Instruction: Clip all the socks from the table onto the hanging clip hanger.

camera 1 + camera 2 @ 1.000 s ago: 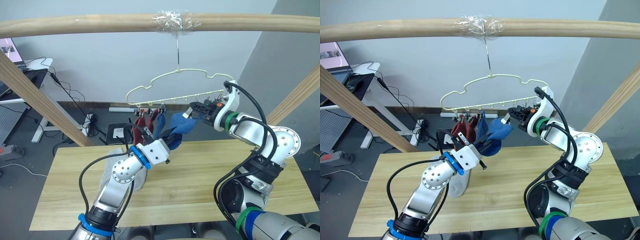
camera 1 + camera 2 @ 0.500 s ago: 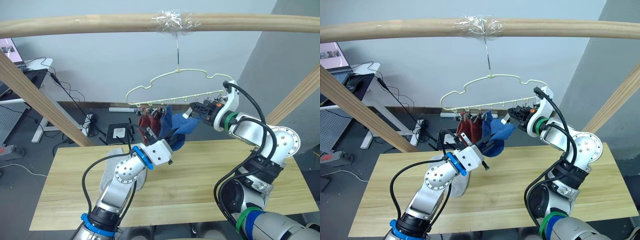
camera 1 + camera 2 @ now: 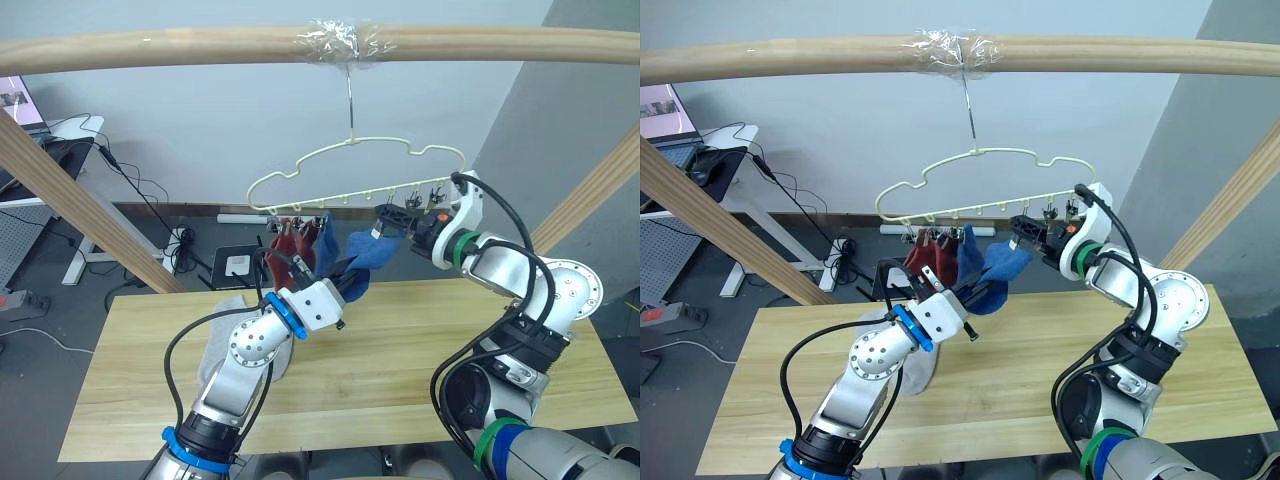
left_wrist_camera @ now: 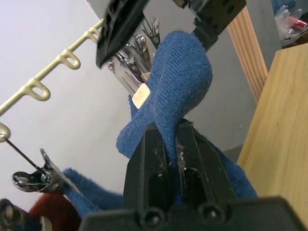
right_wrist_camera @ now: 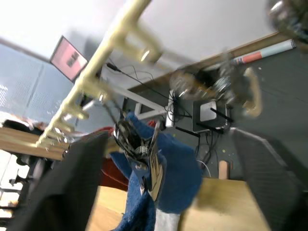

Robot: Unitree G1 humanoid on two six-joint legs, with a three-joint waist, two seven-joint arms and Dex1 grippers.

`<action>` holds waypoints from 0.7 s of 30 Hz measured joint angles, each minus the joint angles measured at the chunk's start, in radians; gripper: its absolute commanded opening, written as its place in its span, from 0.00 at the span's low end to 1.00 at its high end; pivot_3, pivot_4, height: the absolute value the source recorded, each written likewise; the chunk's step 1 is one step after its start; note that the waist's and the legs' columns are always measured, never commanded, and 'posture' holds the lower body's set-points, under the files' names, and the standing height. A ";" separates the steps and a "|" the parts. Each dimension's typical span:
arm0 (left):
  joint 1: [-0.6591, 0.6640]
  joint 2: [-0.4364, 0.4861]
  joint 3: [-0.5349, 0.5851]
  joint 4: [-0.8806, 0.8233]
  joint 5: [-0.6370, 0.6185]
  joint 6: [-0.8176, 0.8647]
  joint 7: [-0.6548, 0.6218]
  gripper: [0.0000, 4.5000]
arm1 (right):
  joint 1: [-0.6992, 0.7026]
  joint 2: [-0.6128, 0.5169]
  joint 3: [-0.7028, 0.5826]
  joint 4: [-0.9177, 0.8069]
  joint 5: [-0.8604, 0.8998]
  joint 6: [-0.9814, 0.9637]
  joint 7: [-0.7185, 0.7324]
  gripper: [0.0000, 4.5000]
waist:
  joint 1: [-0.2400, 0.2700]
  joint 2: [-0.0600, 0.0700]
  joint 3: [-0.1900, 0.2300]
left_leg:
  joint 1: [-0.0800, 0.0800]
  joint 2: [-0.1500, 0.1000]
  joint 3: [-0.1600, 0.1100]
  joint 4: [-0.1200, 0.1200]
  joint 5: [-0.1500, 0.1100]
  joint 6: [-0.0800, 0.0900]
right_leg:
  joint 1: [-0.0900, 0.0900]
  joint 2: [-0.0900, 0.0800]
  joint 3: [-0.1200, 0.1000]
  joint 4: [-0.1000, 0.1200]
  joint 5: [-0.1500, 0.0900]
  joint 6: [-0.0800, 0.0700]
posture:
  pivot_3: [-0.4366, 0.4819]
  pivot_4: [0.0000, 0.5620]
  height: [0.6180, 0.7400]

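Left wrist view: the left pincer is clamped on a blue sock, which is lifted to the hanger's clips. The right pincer is at the sock's upper end beside a metal clip, its fingers spread apart. Another blue sock and the red socks hang clipped at the hanger's left part. A grey sock lies on the worktop behind the left arm.

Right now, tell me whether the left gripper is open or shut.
Shut: the left gripper pinches the blue sock between its two fingers, below the hanger.
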 measured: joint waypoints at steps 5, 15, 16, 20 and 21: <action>-0.031 -0.036 -0.004 0.032 -0.012 0.057 -0.002 0.00 | 0.007 -0.083 -0.011 0.005 0.175 0.000 -0.012 1.00 | -0.001 0.000 0.000 | -0.001 0.000 0.000 0.000 0.000 0.000 | 0.000 0.000 0.000 0.000 0.000 0.000 | 0.36 0.35 1.00; -0.033 -0.087 0.053 0.012 -0.245 0.335 -0.079 0.53 | 0.223 -0.285 0.165 -0.130 0.316 -0.025 0.005 1.00 | -0.026 0.001 0.000 | -0.007 0.001 0.000 0.003 -0.001 0.002 | -0.005 0.000 -0.001 0.001 0.000 0.000 | 0.36 0.36 1.00; -0.028 -0.085 0.060 -0.003 -0.269 0.365 -0.086 0.59 | 0.247 -0.306 0.209 -0.156 0.298 -0.050 0.019 1.00 | -0.028 0.001 0.001 | -0.007 0.001 0.001 0.003 -0.001 0.002 | -0.005 0.000 -0.001 0.001 0.000 0.000 | 0.37 0.36 1.00; 0.033 -0.011 0.098 -0.105 -0.357 0.480 -0.130 0.86 | 0.358 -0.391 0.364 -0.244 0.174 -0.209 0.080 1.00 | -0.030 0.001 0.001 | -0.007 0.001 0.000 0.003 -0.001 0.002 | -0.006 0.001 -0.001 0.000 0.000 0.001 | 0.39 0.36 1.00; 0.050 0.011 0.106 -0.123 -0.367 0.498 -0.136 0.91 | 0.380 -0.394 0.384 -0.251 0.152 -0.238 0.090 1.00 | -0.029 0.001 0.001 | -0.008 0.001 0.000 0.003 -0.001 0.002 | -0.006 0.001 -0.001 0.000 0.000 0.001 | 0.39 0.36 1.00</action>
